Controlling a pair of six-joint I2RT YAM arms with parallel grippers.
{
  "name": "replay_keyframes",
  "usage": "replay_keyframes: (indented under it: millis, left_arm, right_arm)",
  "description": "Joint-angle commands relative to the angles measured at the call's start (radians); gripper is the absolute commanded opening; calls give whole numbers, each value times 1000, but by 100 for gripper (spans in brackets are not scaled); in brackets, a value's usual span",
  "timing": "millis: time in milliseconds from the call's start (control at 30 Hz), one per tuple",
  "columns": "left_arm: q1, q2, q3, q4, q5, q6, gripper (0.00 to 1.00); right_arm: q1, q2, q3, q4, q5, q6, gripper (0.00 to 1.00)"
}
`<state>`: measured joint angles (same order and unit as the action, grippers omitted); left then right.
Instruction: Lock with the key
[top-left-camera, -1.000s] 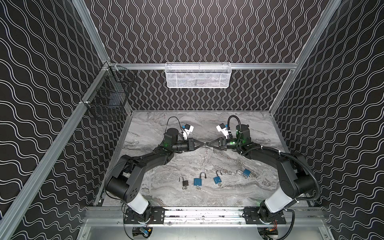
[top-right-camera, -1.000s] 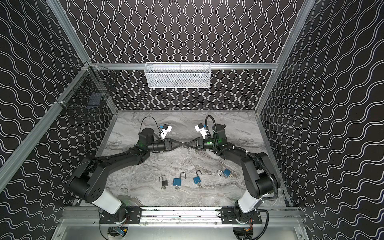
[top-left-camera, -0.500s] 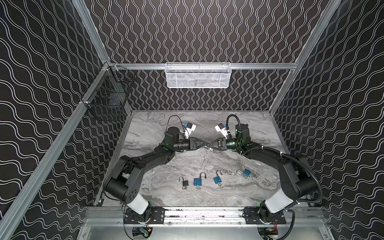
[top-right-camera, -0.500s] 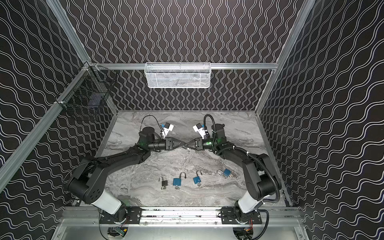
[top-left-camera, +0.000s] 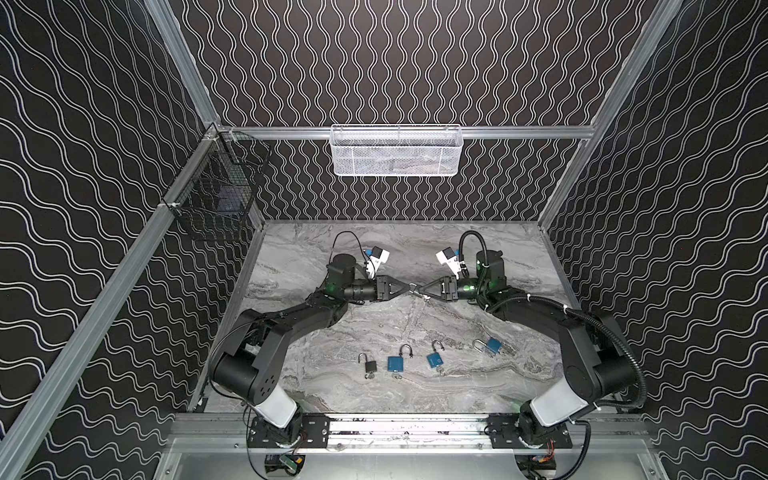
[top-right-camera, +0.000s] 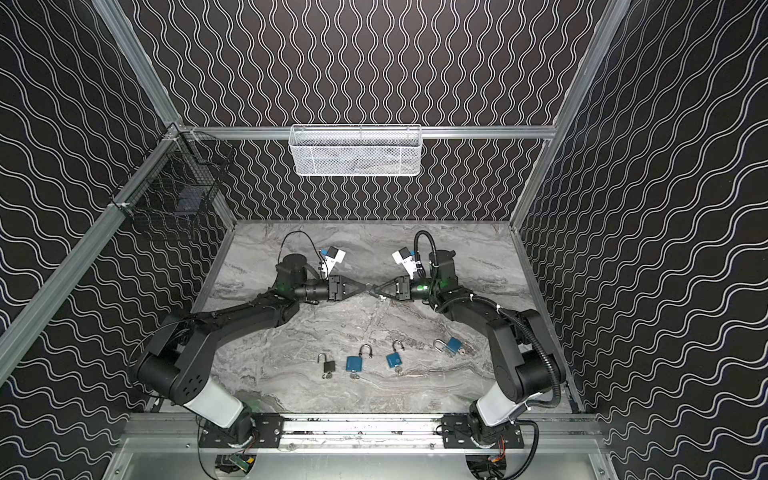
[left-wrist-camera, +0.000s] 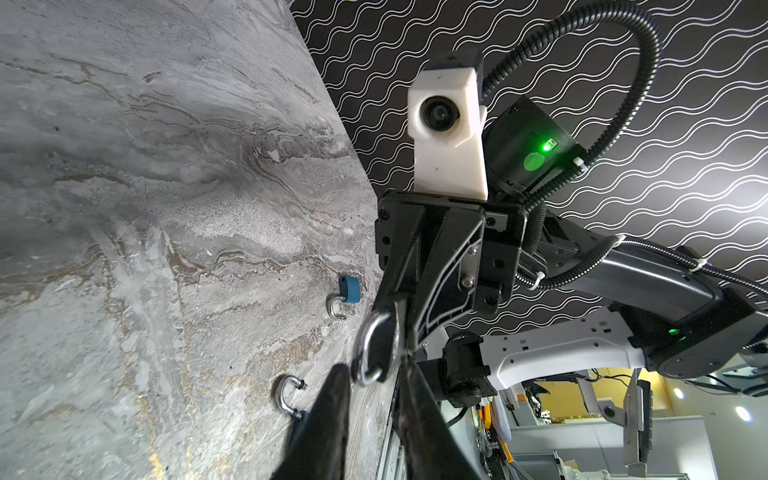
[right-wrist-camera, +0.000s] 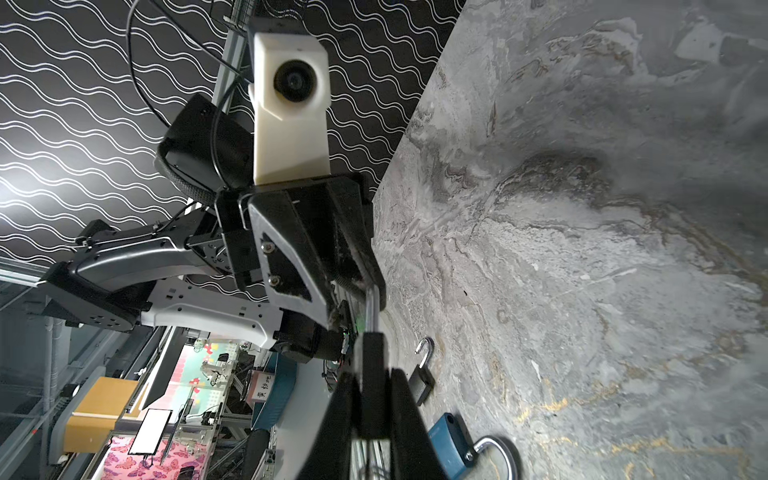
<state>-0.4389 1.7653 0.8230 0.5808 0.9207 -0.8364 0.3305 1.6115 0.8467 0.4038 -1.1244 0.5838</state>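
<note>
Starting at the near edge, we found four padlocks lying in a row on the marble table (top-left-camera: 332, 257): a black padlock (top-left-camera: 370, 366) on the left with its shackle swung open, then three blue padlocks (top-left-camera: 395, 364) running off to the right. None of them had shifted over the last second.

Mid-table, the two grippers met tip to tip above the surface. The right gripper (top-left-camera: 420, 291) stayed clamped on the held padlock (right-wrist-camera: 371, 365), its fingers pressed on the dark body and the silver shackle (left-wrist-camera: 368, 353) pointing towards the left gripper (top-left-camera: 407, 286). The change was on the left. Its fingers (left-wrist-camera: 328, 407), pinched tight a second before, had parted a little. The left wrist view showed a gap between them, with the shackle just at their tips, and we could not see them gripping anything.

We judged that the left gripper had let go of whatever it had been working, either because its push or turn was finished or because it wanted a fresh hold. We could not tell whether the shackle had latched, and the key was too small to make out.

At the far wall, the white mesh basket (top-left-camera: 397, 153) and the black wire basket (top-left-camera: 216, 199) on the far left hung as before.
</note>
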Motion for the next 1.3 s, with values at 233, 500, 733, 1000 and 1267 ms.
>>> replay_keyframes:
  millis: [233, 500, 733, 1000, 1267]
  left_arm:
    - [1, 54, 0, 150, 31, -71, 26]
    - [-6, 61, 20, 115, 28, -51, 25]
    - [-14, 60, 30, 35, 22, -2, 15]
    - [-13, 66, 37, 11, 23, 9, 6]
    - [-14, 72, 67, -66, -16, 28, 0]
  right_arm:
    - [2, 8, 8, 59, -15, 11, 0]
    - [18, 22, 20, 58, -16, 8, 0]
    - [18, 27, 23, 70, -9, 18, 0]
    - [18, 31, 21, 82, -11, 24, 0]
    - [17, 10, 11, 56, 6, 10, 18]
